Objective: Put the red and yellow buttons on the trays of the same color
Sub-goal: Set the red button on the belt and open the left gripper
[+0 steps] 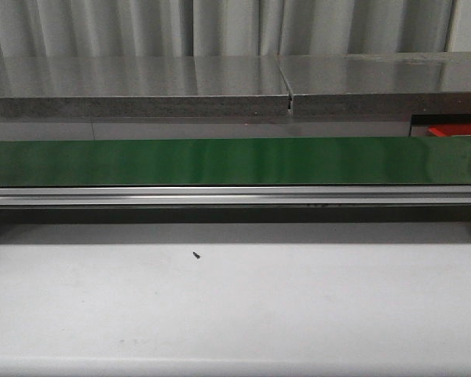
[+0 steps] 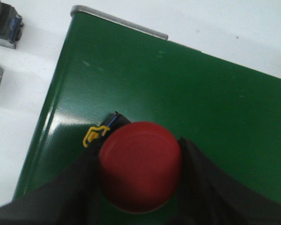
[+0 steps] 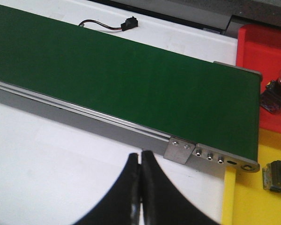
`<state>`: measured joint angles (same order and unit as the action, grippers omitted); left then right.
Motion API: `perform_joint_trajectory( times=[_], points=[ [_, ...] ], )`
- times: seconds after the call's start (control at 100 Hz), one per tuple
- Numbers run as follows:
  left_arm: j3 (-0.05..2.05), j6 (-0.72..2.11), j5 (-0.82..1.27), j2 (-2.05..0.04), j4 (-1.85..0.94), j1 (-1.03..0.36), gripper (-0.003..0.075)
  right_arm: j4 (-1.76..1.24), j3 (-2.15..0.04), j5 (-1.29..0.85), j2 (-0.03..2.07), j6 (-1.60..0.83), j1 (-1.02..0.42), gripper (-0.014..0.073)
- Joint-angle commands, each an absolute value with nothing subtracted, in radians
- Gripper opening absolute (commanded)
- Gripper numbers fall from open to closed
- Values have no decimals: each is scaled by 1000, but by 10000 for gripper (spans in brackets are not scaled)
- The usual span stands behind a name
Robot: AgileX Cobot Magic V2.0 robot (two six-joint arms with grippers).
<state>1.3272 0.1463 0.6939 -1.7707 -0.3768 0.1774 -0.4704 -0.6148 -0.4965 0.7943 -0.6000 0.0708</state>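
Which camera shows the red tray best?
The right wrist view: the red tray shows a broad face past the belt's end, with a red button at its edge. The front view catches only a thin red strip at far right. The left wrist view shows none of it.

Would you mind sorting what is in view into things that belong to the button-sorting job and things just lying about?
Belongs to the job:
- red button, held in the left gripper
- red tray, a red-capped button on it
- yellow tray, a button on it
- green belt

Just lying about:
- loose cable with plug
- small dark speck on the table
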Motion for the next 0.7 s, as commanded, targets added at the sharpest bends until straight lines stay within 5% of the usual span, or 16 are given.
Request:
perform_joint_trajectory(
  times=[0.0, 0.12, 0.27, 0.35, 0.69],
  points=[
    [1356, 184, 654, -1734, -436, 168, 33, -490, -643, -441, 789, -612, 71, -98],
    [1356, 192, 659, -1736, -463, 167, 170, -490, -643, -441, 789, -612, 71, -98],
    [1358, 192, 677, -1731, -470, 167, 536, -490, -643, -441, 789, -612, 71, -98],
    [1358, 192, 677, -1717, -474, 167, 670, -490, -643, -441, 789, -612, 71, -98],
    [1358, 195, 643, -1563, -427, 212, 659, -490, -643, -441, 789, -612, 71, -98]
  ],
)
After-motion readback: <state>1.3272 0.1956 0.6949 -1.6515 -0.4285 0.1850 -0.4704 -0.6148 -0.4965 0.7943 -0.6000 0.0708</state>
